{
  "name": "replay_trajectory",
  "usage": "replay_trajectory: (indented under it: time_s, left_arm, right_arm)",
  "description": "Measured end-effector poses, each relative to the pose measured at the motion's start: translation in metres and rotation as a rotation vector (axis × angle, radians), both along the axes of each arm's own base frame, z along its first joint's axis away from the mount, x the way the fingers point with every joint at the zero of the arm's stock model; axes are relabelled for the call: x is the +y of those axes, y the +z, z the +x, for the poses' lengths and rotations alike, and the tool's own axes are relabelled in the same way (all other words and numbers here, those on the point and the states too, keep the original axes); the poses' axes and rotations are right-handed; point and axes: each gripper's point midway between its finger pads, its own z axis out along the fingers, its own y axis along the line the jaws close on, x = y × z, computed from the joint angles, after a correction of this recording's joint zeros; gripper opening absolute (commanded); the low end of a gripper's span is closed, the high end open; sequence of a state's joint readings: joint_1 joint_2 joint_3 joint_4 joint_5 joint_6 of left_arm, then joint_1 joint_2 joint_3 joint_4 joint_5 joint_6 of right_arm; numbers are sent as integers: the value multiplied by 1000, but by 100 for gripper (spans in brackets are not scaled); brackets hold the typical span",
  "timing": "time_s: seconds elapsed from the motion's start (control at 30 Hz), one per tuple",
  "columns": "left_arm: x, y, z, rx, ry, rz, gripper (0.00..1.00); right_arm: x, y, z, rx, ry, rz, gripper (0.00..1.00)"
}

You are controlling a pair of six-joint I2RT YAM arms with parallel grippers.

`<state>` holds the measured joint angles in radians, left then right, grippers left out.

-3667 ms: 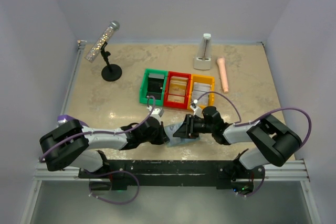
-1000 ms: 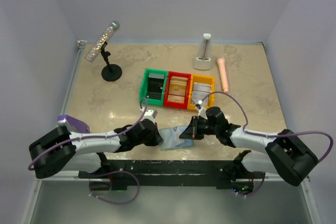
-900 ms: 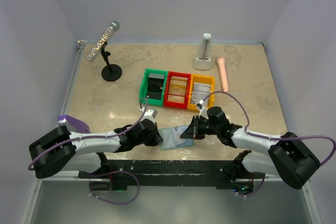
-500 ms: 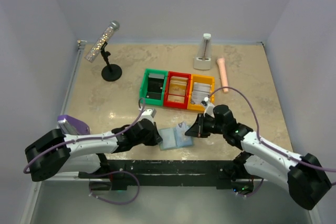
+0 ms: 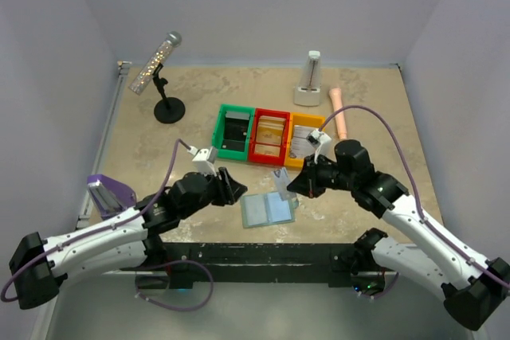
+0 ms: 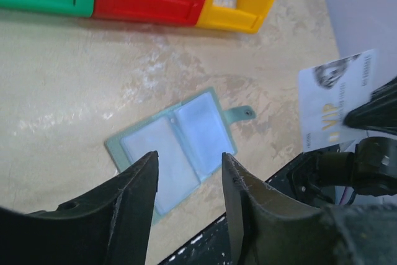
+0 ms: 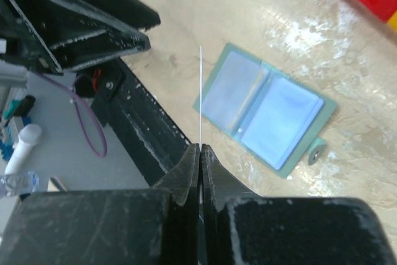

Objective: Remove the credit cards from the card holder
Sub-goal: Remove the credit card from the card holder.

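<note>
The card holder point(image 5: 268, 210) lies open and flat on the table near its front edge, with both pale blue panels point(image 6: 177, 147) facing up point(image 7: 267, 110). My right gripper point(image 5: 293, 186) hangs above its right side, shut on a pale credit card point(image 5: 280, 181). In the right wrist view that card is edge-on, a thin line point(image 7: 201, 91) rising from the pinched jaws point(image 7: 200, 147). Its printed face point(image 6: 332, 107) is turned to the left wrist camera. My left gripper point(image 5: 231, 185) hovers left of the holder, open and holding nothing point(image 6: 189, 156).
Green point(image 5: 233, 131), red point(image 5: 269, 137) and yellow point(image 5: 306, 139) bins stand in a row behind the holder. A microphone on a stand point(image 5: 159, 77) is at the back left. A white metronome-like object point(image 5: 309, 81) and a pink cylinder point(image 5: 339, 113) are at the back right.
My left gripper has opened, let go of the holder and drawn back to the left. My right gripper has lifted the card up and away to the right, out of the holder.
</note>
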<state>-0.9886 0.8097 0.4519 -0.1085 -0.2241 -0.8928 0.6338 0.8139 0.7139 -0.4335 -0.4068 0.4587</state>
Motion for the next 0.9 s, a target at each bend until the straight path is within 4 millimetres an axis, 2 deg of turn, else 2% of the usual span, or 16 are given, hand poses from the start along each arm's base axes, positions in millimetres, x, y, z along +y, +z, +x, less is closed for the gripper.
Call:
replay_trajectory:
  time_s: [0.1, 0.2, 0.23, 0.43, 0.57, 0.73, 0.9]
  left_arm:
    - [2, 8, 0, -77, -37, -72, 55]
    - [-1, 8, -10, -117, -126, -133, 57]
    - [-3, 10, -15, -130, -163, -150, 61]
    - [-25, 48, -42, -244, -390, -288, 64]
    - [-37, 63, -60, -276, -523, -355, 64]
    - [-46, 57, -72, -249, -620, -364, 64]
    - [-49, 57, -80, -244, -675, -376, 55]
  right_arm:
    - [3, -9, -12, 42, 77, -14, 0]
    - [10, -7, -27, 70, 178, 22, 0]
    - [12, -5, -32, 77, 205, 36, 0]
    - [26, -1, -65, 134, 385, 83, 0]
    - [30, -3, -81, 149, 453, 77, 0]
    - [31, -2, -85, 146, 473, 77, 0]
    - [32, 0, -92, 152, 505, 86, 0]
